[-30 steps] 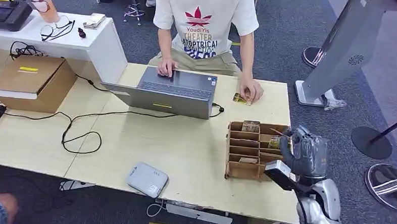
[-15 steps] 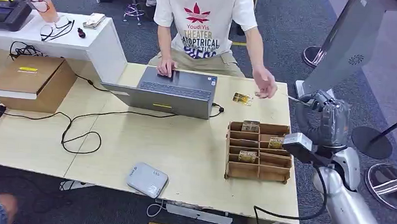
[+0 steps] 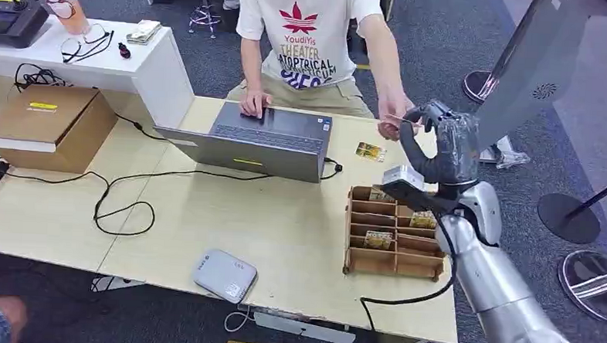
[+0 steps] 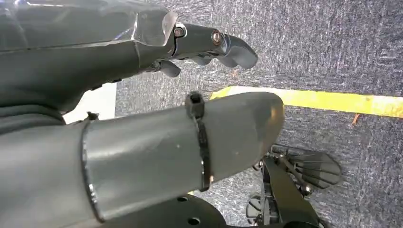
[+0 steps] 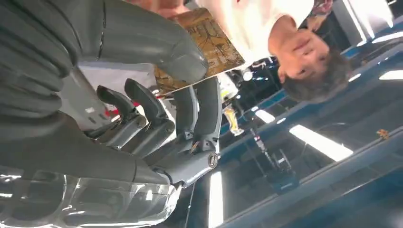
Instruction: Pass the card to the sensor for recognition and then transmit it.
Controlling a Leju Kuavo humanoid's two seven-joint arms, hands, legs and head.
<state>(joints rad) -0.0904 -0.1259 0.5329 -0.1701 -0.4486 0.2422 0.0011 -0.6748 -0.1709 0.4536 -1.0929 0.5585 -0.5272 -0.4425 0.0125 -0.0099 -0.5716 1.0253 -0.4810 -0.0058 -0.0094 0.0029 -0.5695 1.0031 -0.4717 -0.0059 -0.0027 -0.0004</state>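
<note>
Right wrist view: card (image 5: 204,40) between fingers (image 5: 204,109)

An open grey laptop (image 3: 259,142) sat at the far edge of the desk (image 3: 283,217), with a person's hand (image 3: 254,104) on its keyboard. A cardboard box (image 3: 47,125) stood at the far left corner, and a black cable (image 3: 125,195) looped across the desk between them. A wooden compartment rack (image 3: 390,233) stood near the right edge.

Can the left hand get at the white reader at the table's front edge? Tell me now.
Probably not as things stand. The left hand hangs low over carpet, holding nothing, well below the tabletop. The white reader itself lies uncovered on the table, so raising the arm would likely clear the way.
</note>
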